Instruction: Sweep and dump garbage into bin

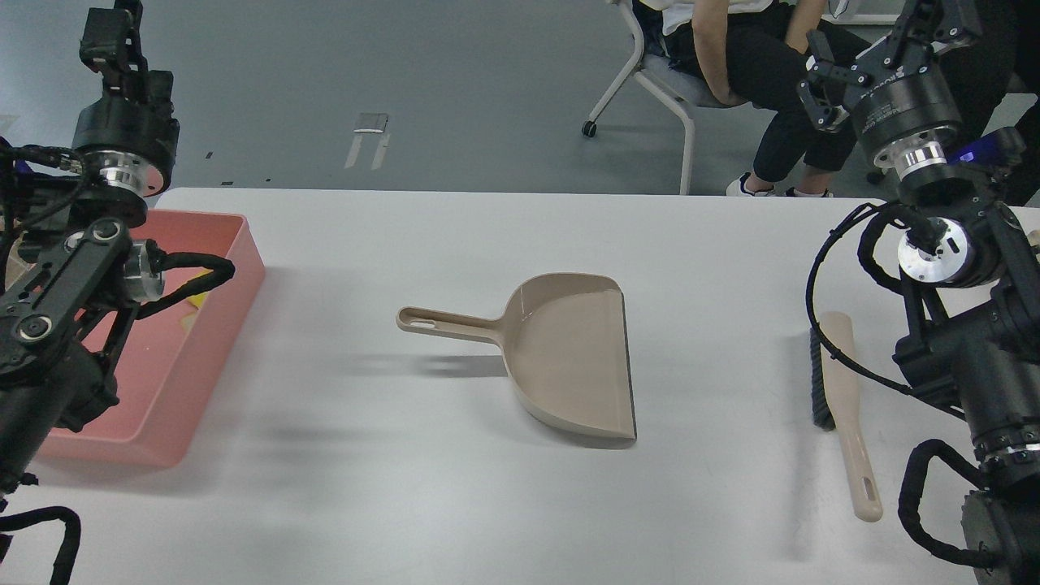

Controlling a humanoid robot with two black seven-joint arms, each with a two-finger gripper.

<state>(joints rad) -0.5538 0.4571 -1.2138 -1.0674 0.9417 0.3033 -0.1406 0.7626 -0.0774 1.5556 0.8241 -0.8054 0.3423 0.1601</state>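
The pink bin [236, 268] stands at the table's left edge, partly covered by my left arm. A bit of the yellow sponge piece [195, 301] shows inside it; the pale strip is hidden. My left gripper [112, 28] is raised high above the bin's far end, pointing about level, away over the table's far side, and holds nothing that I can see. Its fingers cannot be told apart. My right gripper [910, 32] is raised at the top right, well above the table, with its fingertips cut off by the frame edge.
An empty beige dustpan [569, 357] lies mid-table with its handle pointing left. A beige brush [841, 398] with dark bristles lies at the right, near my right arm. A seated person [747, 57] on a wheeled chair is behind the table.
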